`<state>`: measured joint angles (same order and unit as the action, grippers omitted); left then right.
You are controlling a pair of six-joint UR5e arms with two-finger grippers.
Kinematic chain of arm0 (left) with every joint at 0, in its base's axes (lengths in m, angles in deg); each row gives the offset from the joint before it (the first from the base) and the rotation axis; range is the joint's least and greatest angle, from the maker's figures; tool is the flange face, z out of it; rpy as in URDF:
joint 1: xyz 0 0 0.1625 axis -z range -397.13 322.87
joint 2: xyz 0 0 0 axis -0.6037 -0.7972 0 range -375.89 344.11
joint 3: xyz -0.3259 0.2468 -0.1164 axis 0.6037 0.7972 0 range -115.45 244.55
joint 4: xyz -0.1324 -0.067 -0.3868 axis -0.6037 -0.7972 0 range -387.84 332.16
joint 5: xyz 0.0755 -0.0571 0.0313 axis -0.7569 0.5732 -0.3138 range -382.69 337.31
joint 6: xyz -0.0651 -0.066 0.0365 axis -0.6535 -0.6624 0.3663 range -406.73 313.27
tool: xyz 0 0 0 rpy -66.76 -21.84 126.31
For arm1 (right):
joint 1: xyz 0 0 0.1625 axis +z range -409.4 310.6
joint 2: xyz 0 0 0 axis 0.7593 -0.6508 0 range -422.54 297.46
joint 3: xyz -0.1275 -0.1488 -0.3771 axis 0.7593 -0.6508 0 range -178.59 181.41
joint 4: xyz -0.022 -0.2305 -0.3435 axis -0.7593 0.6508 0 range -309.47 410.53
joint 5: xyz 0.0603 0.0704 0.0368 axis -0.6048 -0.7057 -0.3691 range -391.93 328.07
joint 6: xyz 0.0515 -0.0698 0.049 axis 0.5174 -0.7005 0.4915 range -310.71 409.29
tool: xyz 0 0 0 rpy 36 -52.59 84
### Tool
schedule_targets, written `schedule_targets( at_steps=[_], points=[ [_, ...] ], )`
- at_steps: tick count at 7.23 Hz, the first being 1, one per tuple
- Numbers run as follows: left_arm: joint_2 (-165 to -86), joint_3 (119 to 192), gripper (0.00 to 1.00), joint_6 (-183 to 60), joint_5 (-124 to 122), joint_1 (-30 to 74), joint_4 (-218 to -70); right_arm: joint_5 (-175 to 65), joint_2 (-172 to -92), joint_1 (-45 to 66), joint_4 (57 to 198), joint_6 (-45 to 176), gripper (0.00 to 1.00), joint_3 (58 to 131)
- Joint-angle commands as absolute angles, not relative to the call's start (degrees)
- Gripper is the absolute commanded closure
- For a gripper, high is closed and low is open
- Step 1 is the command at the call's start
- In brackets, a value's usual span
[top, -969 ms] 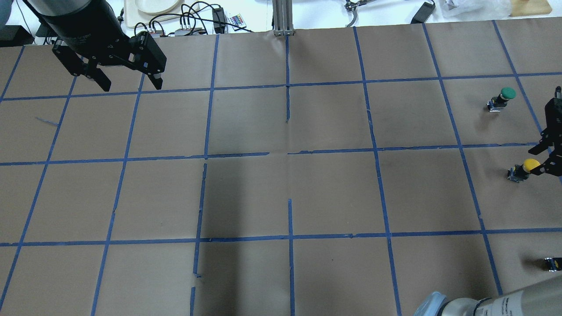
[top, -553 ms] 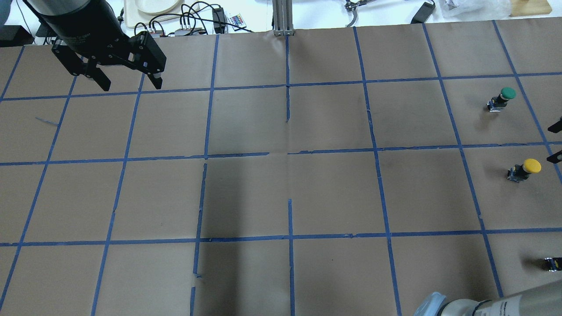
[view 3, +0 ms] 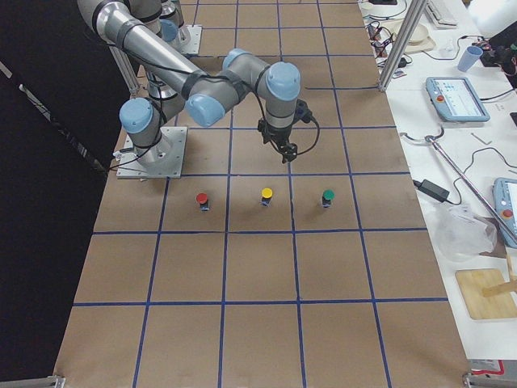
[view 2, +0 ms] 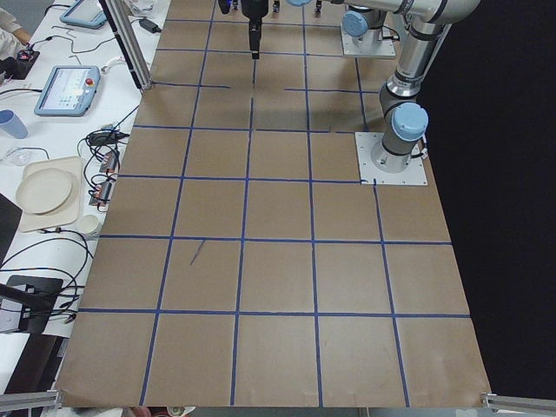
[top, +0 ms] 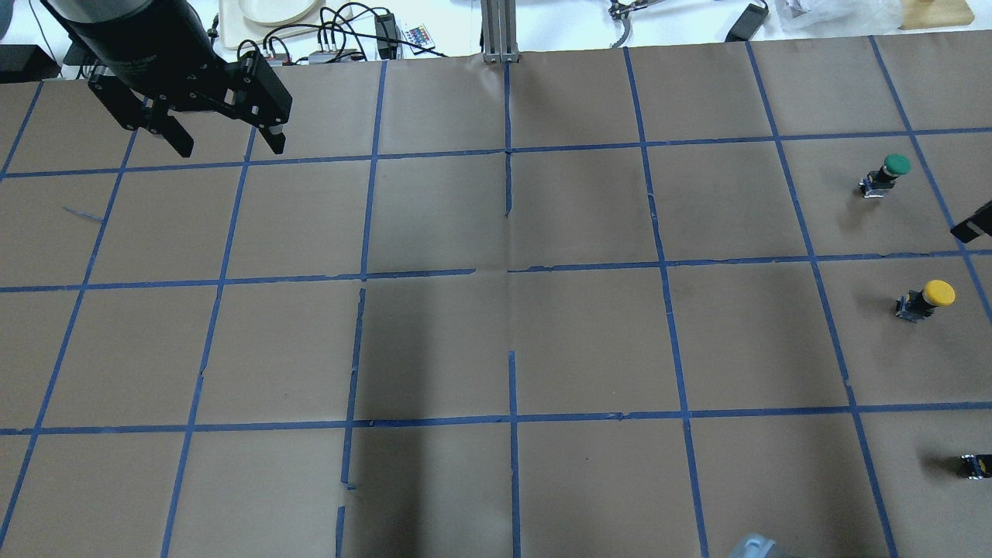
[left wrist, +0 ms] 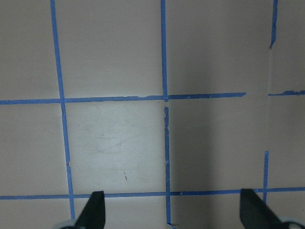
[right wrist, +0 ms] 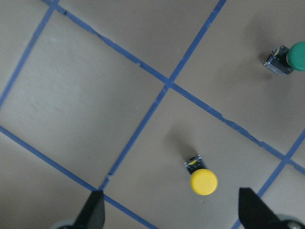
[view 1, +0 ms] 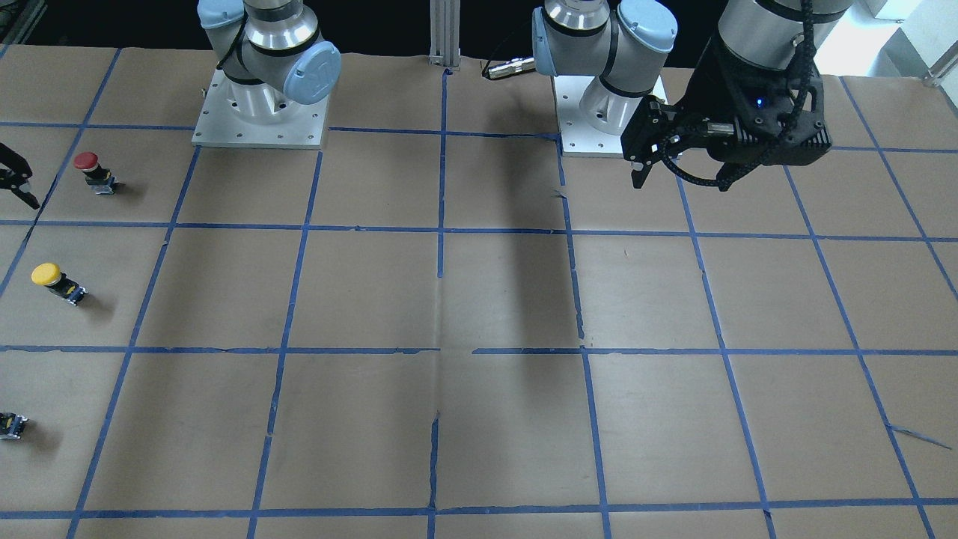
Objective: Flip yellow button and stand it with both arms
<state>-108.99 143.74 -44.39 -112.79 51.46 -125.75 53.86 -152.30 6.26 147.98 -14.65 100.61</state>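
The yellow button (top: 927, 297) stands at the table's right side with its yellow cap on top. It also shows in the front view (view 1: 56, 281), the right exterior view (view 3: 266, 196) and the right wrist view (right wrist: 202, 179). My right gripper (right wrist: 174, 217) (view 3: 286, 150) is open and empty, raised above the button and set back toward my base. Only one fingertip (top: 973, 225) shows at the overhead view's right edge. My left gripper (top: 229, 147) is open and empty, high over the far left of the table (view 1: 682, 180).
A green button (top: 888, 173) stands beyond the yellow one and a red button (view 1: 93, 171) on its near side, all three in a row (view 3: 327, 196). Brown paper with blue tape lines covers the table. Cables and a plate (top: 271, 12) lie past the far edge.
My right gripper was at the yellow cap a second ago. It has drawn back off the button toward the right edge. The button stays standing. The left gripper has barely moved.
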Motion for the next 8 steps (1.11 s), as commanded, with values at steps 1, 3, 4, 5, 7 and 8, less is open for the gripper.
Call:
schedule_targets(
  at_steps=[1, 3, 4, 5, 7, 8],
  points=[
    [-109.0, 143.6, 0.00, -44.4, -112.9, 51.5, -125.8, 54.1, -157.7, 15.2, 141.3, 21.9, 0.00, 100.4],
    [-109.0, 143.7, 0.00, -44.4, -112.9, 51.5, -125.8, 54.4, -160.0, 25.2, 140.4, 46.2, 0.00, 100.4],
    [-109.0, 143.7, 0.00, -44.4, -112.9, 51.5, -125.8, 56.6, -160.4, 29.0, 138.8, 52.4, 0.00, 100.3],
    [-109.0, 143.6, 0.00, -44.4, -112.9, 51.5, -125.8, 60.1, -161.8, 34.6, 138.2, 55.1, 0.00, 100.4],
    [-109.0, 143.7, 0.00, -44.4, -112.9, 51.5, -125.8, 59.8, -163.3, 40.8, 136.9, 63.0, 0.00, 100.2],
    [-109.0, 143.7, 0.00, -44.4, -112.9, 51.5, -125.8, 59.0, -165.2, 40.9, 133.6, 62.8, 0.00, 100.6]
  ],
)
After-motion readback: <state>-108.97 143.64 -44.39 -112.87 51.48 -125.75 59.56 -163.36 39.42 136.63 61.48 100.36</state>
